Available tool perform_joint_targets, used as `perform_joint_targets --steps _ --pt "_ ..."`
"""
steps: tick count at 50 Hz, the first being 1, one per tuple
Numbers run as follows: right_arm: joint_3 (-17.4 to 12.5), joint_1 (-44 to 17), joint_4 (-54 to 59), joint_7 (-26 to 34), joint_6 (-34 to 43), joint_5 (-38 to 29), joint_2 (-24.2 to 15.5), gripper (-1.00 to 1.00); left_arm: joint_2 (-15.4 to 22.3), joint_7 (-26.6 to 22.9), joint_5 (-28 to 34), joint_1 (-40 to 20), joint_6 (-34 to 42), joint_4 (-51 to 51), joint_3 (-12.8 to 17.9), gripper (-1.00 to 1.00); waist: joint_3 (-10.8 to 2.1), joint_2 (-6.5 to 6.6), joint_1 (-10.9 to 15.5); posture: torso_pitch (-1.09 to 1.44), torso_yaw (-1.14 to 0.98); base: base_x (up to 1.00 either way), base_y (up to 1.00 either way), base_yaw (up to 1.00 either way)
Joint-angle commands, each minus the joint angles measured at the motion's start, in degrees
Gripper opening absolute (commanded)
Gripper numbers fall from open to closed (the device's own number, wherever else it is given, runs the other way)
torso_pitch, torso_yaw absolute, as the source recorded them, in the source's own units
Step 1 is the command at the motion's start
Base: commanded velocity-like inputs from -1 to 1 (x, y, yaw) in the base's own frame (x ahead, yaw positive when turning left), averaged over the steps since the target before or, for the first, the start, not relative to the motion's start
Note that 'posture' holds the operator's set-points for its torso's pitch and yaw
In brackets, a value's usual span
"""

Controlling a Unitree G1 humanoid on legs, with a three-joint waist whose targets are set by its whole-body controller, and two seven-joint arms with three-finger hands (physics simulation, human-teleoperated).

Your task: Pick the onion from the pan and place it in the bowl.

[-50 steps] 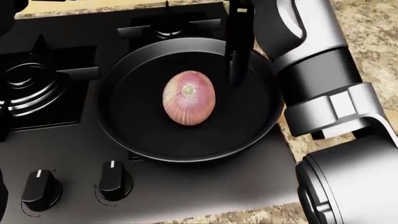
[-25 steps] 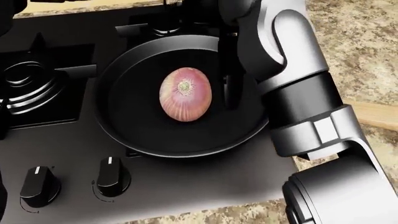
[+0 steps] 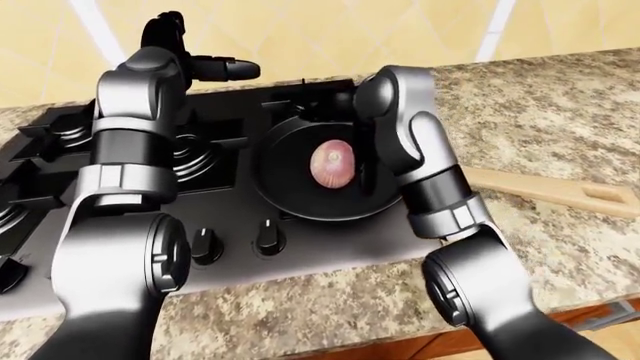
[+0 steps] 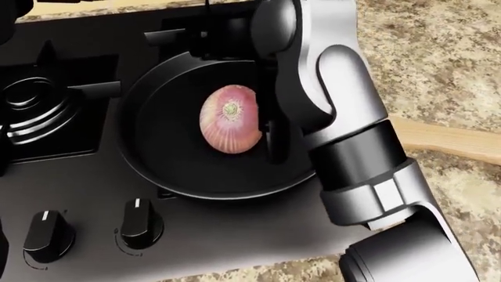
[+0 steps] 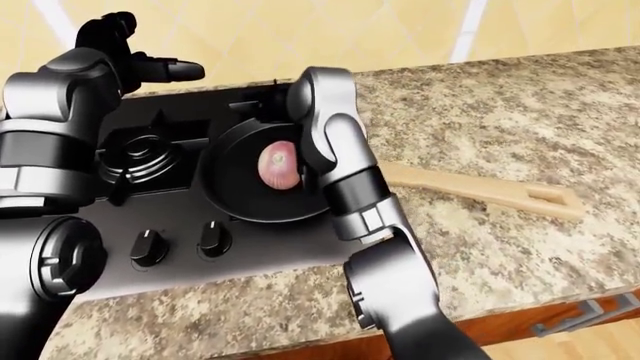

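Note:
A reddish onion (image 4: 229, 126) lies in the middle of a black pan (image 4: 145, 150) on the black stove. My right arm comes down over the pan's right side. My right hand (image 4: 274, 140) is over the pan's back rim with its dark fingers behind the onion, open and not closed round it. The forearm hides most of that hand. In the left-eye view my left hand (image 3: 222, 69) is raised over the stove's top left, fingers stretched out and empty. No bowl shows in any view.
Two black knobs (image 4: 139, 222) sit below the pan and a burner grate (image 4: 35, 103) lies to its left. A wooden spatula (image 5: 480, 187) lies on the speckled stone counter (image 5: 520, 112) right of the stove. A yellow tiled wall runs along the top.
My right arm has swung left across the pan, bringing its fingers from the pan's right edge to its back edge. The onion and pan have stayed put.

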Motion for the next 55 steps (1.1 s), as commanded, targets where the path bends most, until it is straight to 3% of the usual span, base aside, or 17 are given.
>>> perform_joint_targets --steps 1,28,51,53,54,55 --pt "-0.49 -2.05 -2.58 -0.61 -0.04 -0.52 -0.01 1.0 0.86 0.18 0.11 -2.39 -1.74 -2.23 0.27 1.0 -2.09 0.27 -0.05 0.0 0.0 0.0 0.0 0.0" --pt "0.51 1.47 -4.63 -0.05 -0.78 -3.24 3.31 1.0 0.94 0.18 0.08 -2.33 -2.14 -1.69 0.25 1.0 -2.2 1.02 -0.74 0.0 0.0 0.0 0.0 0.0" --pt "0.7 2.9 -5.29 0.2 -1.23 -4.39 3.85 1.0 0.99 0.13 0.0 -2.01 -1.45 -2.82 0.34 1.0 -2.26 1.23 -0.91 0.0 0.0 0.0 0.0 0.0" --pt "0.72 2.92 -5.37 0.23 -1.25 -4.49 3.85 0.8 0.98 0.14 -0.04 -1.97 -1.46 -2.78 0.35 1.0 -2.26 1.23 -0.89 0.0 0.0 0.0 0.0 0.0" --pt "0.7 2.95 -5.33 0.16 -1.28 -4.5 3.87 0.55 0.92 0.15 -0.08 -1.88 -1.52 -2.78 0.37 1.0 -2.25 1.22 -0.9 0.0 0.0 0.0 0.0 0.0" --pt "0.73 3.04 -5.27 0.06 -1.35 -4.55 3.86 0.42 0.87 0.17 -0.08 -1.78 -1.55 -2.82 0.34 1.0 -2.23 1.22 -0.9 0.0 0.0 0.0 0.0 0.0"
